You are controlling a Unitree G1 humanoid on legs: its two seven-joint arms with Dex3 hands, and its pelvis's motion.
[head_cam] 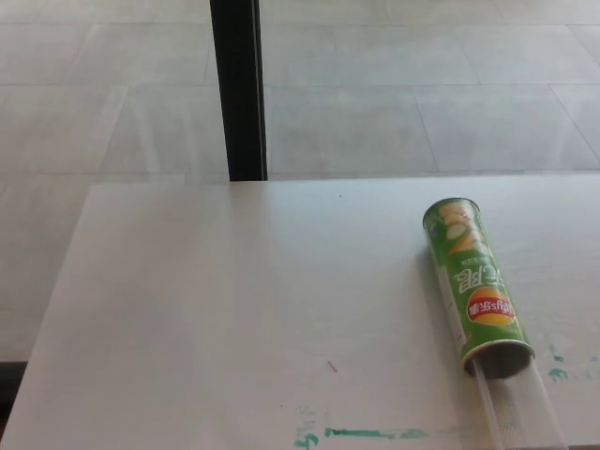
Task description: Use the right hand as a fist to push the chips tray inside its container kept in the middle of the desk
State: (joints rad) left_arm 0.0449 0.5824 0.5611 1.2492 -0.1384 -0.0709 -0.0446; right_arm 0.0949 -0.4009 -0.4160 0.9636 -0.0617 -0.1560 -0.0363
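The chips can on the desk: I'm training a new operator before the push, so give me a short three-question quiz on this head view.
1. True or false: the green chips can stands upright on the white desk.
2. Which end of the can does the clear tray stick out of? A) the far end B) the near, open end C) neither, it is fully inside
3. Fill in: the number of robot hands in view is ____.

Key:
1. False; the can lies on its side.
2. B; the tray runs from the open mouth toward the picture's bottom edge.
3. Zero.
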